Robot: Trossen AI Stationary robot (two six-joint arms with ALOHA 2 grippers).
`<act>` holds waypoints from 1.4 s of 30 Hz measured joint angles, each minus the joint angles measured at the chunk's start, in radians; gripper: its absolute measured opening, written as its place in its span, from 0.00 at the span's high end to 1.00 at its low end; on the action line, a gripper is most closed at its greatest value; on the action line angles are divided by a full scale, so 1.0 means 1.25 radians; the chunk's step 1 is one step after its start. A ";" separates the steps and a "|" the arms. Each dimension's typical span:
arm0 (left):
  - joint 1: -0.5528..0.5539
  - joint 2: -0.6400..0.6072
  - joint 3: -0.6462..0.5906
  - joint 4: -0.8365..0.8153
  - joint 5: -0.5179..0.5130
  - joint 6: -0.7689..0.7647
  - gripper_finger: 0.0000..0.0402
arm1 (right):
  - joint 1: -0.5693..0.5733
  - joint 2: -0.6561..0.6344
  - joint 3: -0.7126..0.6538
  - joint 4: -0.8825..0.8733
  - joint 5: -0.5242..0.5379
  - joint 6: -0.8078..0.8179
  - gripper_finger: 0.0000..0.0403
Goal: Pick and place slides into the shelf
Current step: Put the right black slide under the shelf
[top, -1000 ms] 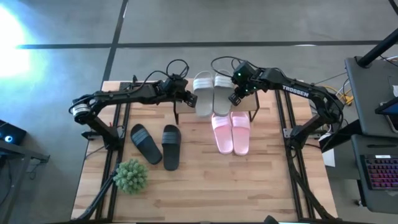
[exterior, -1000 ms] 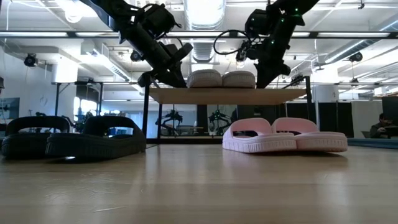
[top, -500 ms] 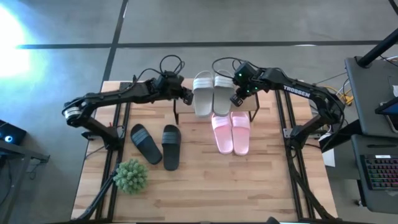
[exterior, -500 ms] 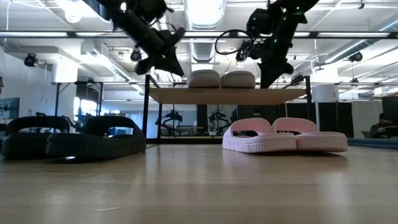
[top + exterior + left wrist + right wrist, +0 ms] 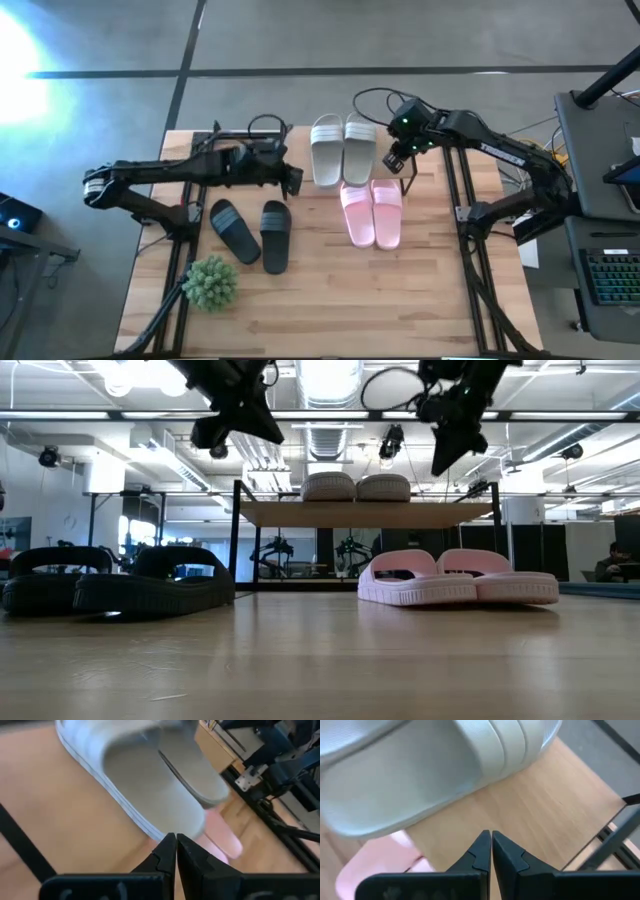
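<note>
Two light grey-white slides (image 5: 342, 150) lie side by side on the board of the shelf (image 5: 365, 513). Two pale pink slides (image 5: 372, 212) rest on the table, their far ends at the shelf. Two black slides (image 5: 254, 232) lie on the table to the left. My left gripper (image 5: 295, 180) hangs shut and empty above the table, left of the shelf and over the black slides' far side. My right gripper (image 5: 392, 160) hangs shut and empty above the shelf's right end, beside the right grey-white slide (image 5: 420, 775).
A green spiky plant ball (image 5: 211, 283) sits near the table's front left. Black frame rails run along both table sides. The near half of the table, in front of the slides, is bare wood (image 5: 340, 300). Thin black shelf legs (image 5: 236, 540) stand at the far middle.
My left gripper has pulled away from the shelf's left end, rising and swinging toward the table's left and near edge, staying shut. My right gripper has risen and drawn slightly toward the right edge, also shut. The slides have not moved.
</note>
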 joint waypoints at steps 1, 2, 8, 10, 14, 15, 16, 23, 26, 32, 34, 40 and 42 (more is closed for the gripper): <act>-0.016 0.000 0.000 -0.001 -0.013 -0.020 1.00 | 0.006 -0.014 0.000 -0.002 0.000 0.007 0.98; -0.030 0.003 0.000 0.000 -0.024 -0.041 1.00 | 0.012 -0.029 -0.002 -0.003 0.000 0.015 0.98; -0.119 0.023 0.000 -0.001 -0.084 -0.156 1.00 | 0.056 -0.117 -0.045 -0.006 0.000 0.068 0.98; -0.150 0.026 0.005 -0.005 -0.102 -0.178 1.00 | 0.073 -0.147 -0.071 -0.006 -0.001 0.086 0.98; -0.207 0.024 0.005 -0.007 -0.119 -0.228 1.00 | 0.111 -0.206 -0.146 -0.005 -0.003 0.148 0.98; -0.219 0.022 0.003 -0.008 -0.119 -0.232 1.00 | 0.124 -0.221 -0.169 -0.003 -0.003 0.167 0.98; -0.231 0.020 0.003 -0.010 -0.119 -0.233 1.00 | 0.136 -0.235 -0.192 -0.001 -0.003 0.186 0.98; -0.276 0.014 0.005 -0.028 -0.121 -0.232 1.00 | 0.239 -0.320 -0.346 0.153 -0.047 0.354 0.98; -0.278 0.007 0.002 -0.065 -0.122 -0.226 1.00 | 0.289 -0.335 -0.388 0.276 -0.064 0.436 0.98; -0.277 -0.028 0.002 -0.076 -0.101 -0.104 1.00 | 0.359 -0.302 -0.414 0.500 -0.063 0.507 0.98; -0.278 -0.051 -0.001 -0.093 -0.095 -0.059 1.00 | 0.367 -0.273 -0.411 0.542 -0.060 0.520 0.98; -0.284 -0.113 -0.029 -0.224 -0.095 0.041 1.00 | 0.372 -0.171 -0.382 0.576 -0.057 0.540 0.98; -0.295 -0.126 -0.040 -0.265 -0.092 0.083 1.00 | 0.378 -0.142 -0.369 0.574 -0.057 0.563 0.98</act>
